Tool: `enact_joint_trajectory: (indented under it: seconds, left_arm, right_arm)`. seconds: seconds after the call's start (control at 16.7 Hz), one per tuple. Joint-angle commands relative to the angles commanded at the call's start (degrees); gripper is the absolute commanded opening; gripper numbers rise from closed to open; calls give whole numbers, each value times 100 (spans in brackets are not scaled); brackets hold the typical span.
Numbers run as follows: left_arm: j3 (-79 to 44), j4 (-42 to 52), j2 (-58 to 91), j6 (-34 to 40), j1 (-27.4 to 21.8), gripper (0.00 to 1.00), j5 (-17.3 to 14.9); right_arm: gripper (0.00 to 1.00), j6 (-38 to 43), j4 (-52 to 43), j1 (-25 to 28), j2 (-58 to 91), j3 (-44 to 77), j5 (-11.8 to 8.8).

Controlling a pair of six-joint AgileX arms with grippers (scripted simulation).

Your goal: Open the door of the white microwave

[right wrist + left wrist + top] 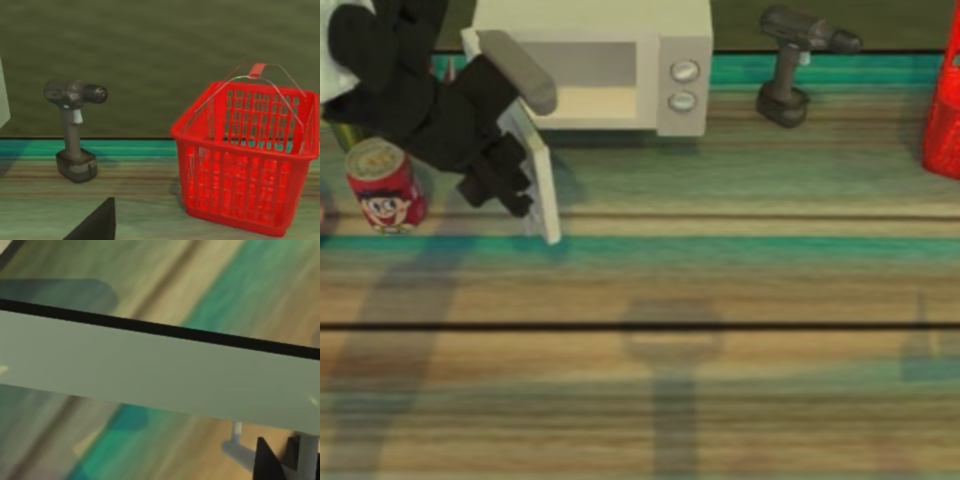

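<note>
Microwave (620, 60) cavity bare (door (542, 190) swung wide); basket (245, 155) likewise.

A boxy off-white microwave (620, 60) stands at the top view's upper centre, its flat off-white door (542, 185) swung out toward the lower left. A red printed can (385, 185) stands left of the door, a dark grey cordless drill (795, 65) right of the microwave, and a red plastic basket (945, 105) at the right edge.
</note>
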State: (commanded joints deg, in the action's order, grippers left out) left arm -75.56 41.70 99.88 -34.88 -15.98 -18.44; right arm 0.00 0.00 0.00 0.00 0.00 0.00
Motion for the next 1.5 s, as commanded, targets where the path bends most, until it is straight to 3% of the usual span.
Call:
enact_joint_trajectory:
  seconds: [0.18,1.5]
  left_arm:
    - [5,76,-42,-285,118,0,-126]
    - [5,77,-44,-289,120,0,-128]
  right_arm:
    - [100,0,0,0,0,0,0]
    - [100,0,0,0,0,0,0]
